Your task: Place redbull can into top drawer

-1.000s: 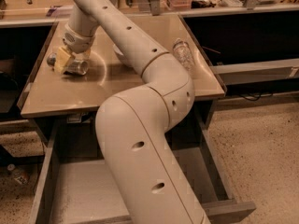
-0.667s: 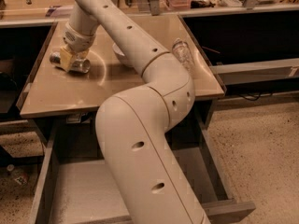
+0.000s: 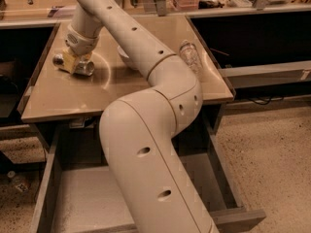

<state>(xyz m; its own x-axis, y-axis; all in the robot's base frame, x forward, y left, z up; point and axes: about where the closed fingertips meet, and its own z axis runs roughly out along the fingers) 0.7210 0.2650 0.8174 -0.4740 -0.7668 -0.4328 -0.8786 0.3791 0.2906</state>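
One wide grey top drawer (image 3: 73,203) stands pulled out nearest the camera, its flat pale bottom bare where it shows; much of it is hidden behind the thick cream arm (image 3: 146,169), which rises from the lower foreground, bends above the table edge and reaches back to the far left. Above the drawer lies the tan tabletop (image 3: 63,101). Toward its back left corner is the gripper (image 3: 75,63), pointing down, its yellow jaws pinched across the middle of the redbull can (image 3: 88,69); the can lies on its side, a silver end poking out on each side of the jaws, at or just above the table surface; I cannot tell which. Behind the arm a pale bowl (image 3: 122,56) peeks out; a clear plastic bottle (image 3: 190,56) lies toward the right edge, well apart from the can.

Compared with a second ago the gripper has barely moved; it sits at nearly the same spot, and both ends of the can now show more plainly, so the can seems to have turned slightly in the grasp. By my reading the grasp is made and the lift is only beginning; the whole carry forward and down to the drawer is still to do.
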